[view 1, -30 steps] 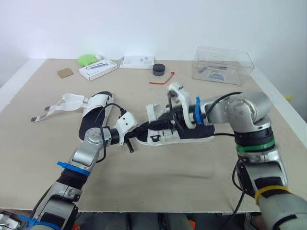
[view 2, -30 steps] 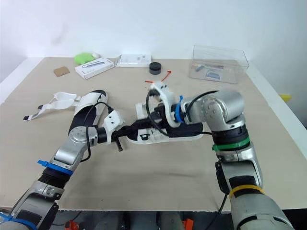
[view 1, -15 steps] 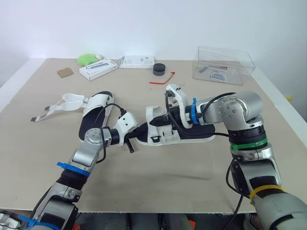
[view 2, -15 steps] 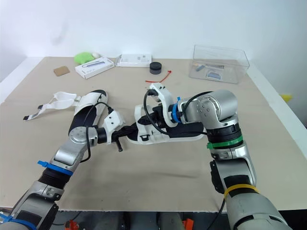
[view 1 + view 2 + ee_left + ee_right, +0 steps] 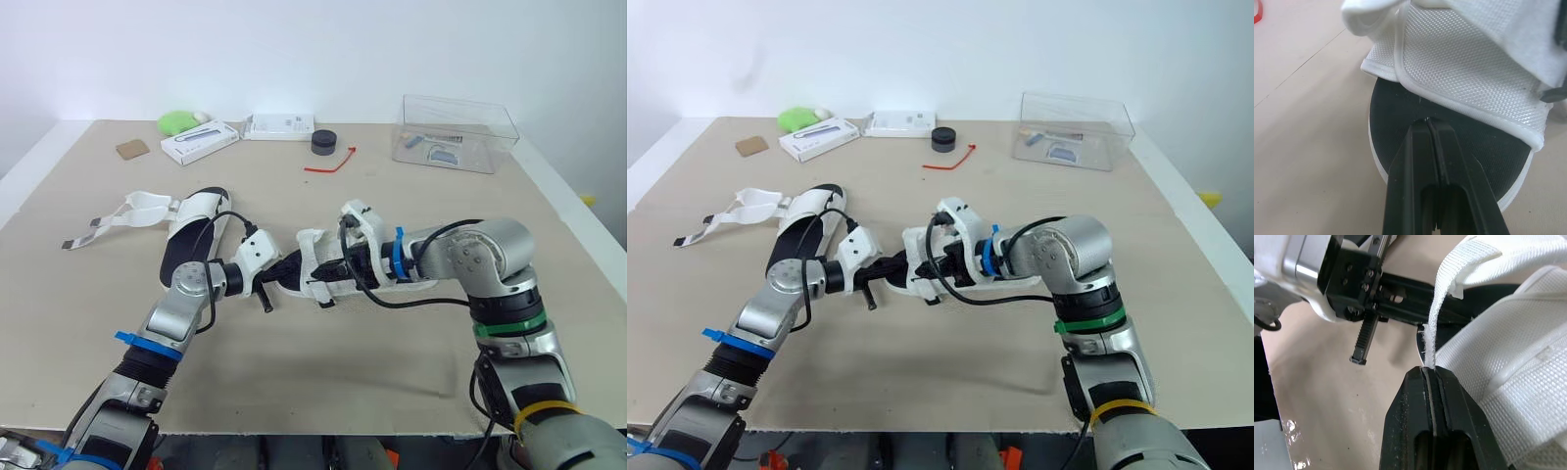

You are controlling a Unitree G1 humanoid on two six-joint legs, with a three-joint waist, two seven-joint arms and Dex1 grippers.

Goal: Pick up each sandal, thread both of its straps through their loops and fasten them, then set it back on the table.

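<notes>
With the sandal (image 5: pixel 313 253) tilted at mid-tabletop (image 5: pixel 392 372), we have the right jaws clamped on its light, limp strap (image 5: pixel 1436 318) and the left jaws closed at the stiffer sole (image 5: pixel 1396 112), which they do not grip.

No legible text or labels

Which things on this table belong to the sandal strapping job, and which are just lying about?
Job: black-soled sandal with white mesh straps, mid-table; matching black-and-white sandal, straps loose, on the left.
Lying about: green soft lump; long white cardboard box; smaller white box; black round puck; red plastic tie; clear plastic container; brown cardboard square.
</notes>
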